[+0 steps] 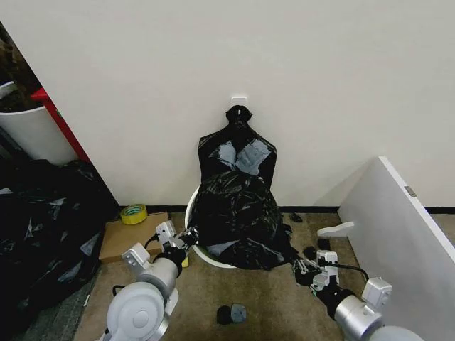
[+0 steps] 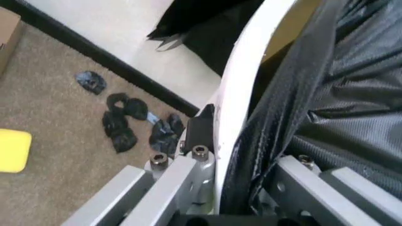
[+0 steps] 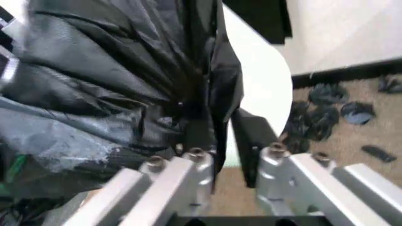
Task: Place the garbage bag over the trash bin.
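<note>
A pale wall [image 1: 298, 78] and brown carpet [image 1: 263, 298] framed the spot, with a white board [image 1: 398, 227] leaning close on the right and black plastic heaped on the left. The garbage bag [image 1: 238, 213] lay draped over the trash bin [image 1: 192, 206] against the wall. The left gripper [image 1: 186, 238] pinched bag and rim together. The right gripper [image 1: 304, 267] was opening at the bag's opposite edge.

Glossy black garbage bag [image 1: 238, 213] draped over tilted white trash bin [image 1: 193, 206].
</note>
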Motion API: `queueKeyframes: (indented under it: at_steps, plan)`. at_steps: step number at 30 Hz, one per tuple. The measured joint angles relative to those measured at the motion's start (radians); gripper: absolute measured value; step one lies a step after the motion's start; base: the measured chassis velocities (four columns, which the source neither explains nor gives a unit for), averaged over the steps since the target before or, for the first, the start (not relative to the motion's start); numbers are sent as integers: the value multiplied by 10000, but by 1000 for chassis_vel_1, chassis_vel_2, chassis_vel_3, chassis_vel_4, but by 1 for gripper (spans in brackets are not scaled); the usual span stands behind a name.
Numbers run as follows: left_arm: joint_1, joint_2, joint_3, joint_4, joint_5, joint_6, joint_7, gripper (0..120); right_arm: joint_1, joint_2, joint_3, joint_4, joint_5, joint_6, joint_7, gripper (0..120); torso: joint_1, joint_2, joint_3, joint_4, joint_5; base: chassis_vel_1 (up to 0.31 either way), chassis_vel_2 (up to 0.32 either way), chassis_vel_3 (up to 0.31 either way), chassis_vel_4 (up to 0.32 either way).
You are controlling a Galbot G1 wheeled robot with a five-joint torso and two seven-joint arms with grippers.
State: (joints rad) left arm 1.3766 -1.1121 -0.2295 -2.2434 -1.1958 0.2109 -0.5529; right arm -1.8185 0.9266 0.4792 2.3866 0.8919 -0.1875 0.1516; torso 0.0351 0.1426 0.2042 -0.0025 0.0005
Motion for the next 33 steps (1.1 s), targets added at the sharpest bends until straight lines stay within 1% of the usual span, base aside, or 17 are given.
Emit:
queueKeyframes:
  at_steps: [2, 3, 4, 5, 6, 8, 11, 12, 14, 16, 19, 20, 21, 22, 25, 28, 33]
  plan:
    - [-67, -19, 18, 138, -21, 39, -17, 1, -272, 99, 72, 101, -337, 279, 63, 20, 0, 0, 0, 0, 0, 0, 0, 0, 0]
    - [-84, -29, 24, 172, -25, 45, -27, 1, -336, 124, 100, 122, -369, 326, 88, 22, 0, 0, -1, -1, 0, 0, 0, 0, 0]
    - [-139, -59, 53, 275, -48, 68, -65, 1, -571, 217, 250, 177, -400, 500, 178, 27, 0, 0, -1, -2, 0, 0, 0, 0, 0]
    - [-162, -62, 73, 313, -65, 91, -76, 1, -694, 261, 367, 184, -383, 621, 230, 31, 0, 0, 0, -2, -1, 0, 0, 0, 0]
    - [-162, -62, 73, 313, -65, 91, -76, 1, -694, 261, 367, 184, -383, 621, 230, 31, 0, 0, 0, -2, -1, 0, 0, 0, 0]
    - [-185, -49, 109, 367, -80, 121, -77, 1, -853, 333, 570, 196, -253, 854, 334, 41, 0, 0, -1, -1, -1, 0, 0, 0, 0]
    - [-222, -12, 129, 462, -86, 138, -102, 1, -1032, 455, 747, 265, -220, 1196, 397, 50, 0, 0, 0, 0, 1, 0, 0, 0, 0]
    - [-272, 9, 156, 537, -80, 172, -137, 1, -1167, 532, 849, 388, -251, 1434, 398, 58, 0, 0, 0, -1, -1, 0, 0, 0, 0]
    - [-293, 26, 174, 570, -63, 201, -155, 1, -1237, 568, 917, 455, -306, 1562, 389, 61, 0, 0, 0, -2, 0, 0, 0, 0, 0]
    - [-328, 91, 221, 650, -12, 287, -178, 1, -1366, 609, 1161, 613, -630, 1900, 338, 70, 0, 0, 0, -2, 0, 0, 0, 0, 0]
    - [-349, 192, 279, 734, 186, 421, -164, 1, -1514, 571, 1473, 880, -1193, 2267, 118, 79, 0, 0, 0, -2, 0, 0, 0, 0, 0]
    - [-377, 260, 318, 768, 352, 539, -120, 1, -1647, 455, 1653, 1079, -1588, 2399, -238, 86, 0, 0, 0, -1, -2, 0, 0, 0, 0]
    - [-377, 260, 318, 768, 352, 539, -120, 1, -1647, 455, 1653, 1079, -1588, 2399, -238, 86, 0, 0, 0, -1, -2, 0, 0, 0, 0]
    - [-427, 285, 350, 785, 418, 628, -90, 1, -1712, 348, 1661, 1129, -1920, 2425, -523, 91, 0, 0, 0, -1, -2, 0, 0, 0, 0]
    - [-549, 292, 437, 849, 664, 746, -28, 1, -1677, 119, 1364, 1157, -2820, 2191, -848, 98, 0, 0, 0, -3, -1, 0, 0, 0, 0]
    - [-684, 299, 561, 917, 1022, 887, 83, 1, -1390, -457, 740, 1158, -3656, 1274, -1166, 100, 0, 0, 0, -1, 0, 0, 0, 0, 0]
    - [-698, 367, 640, 913, 1357, 1027, 225, 1, -946, -1254, 405, 1158, -3689, 388, -1574, 100, 0, 0, 0, 0, 0, 0, 0, 0, 0]
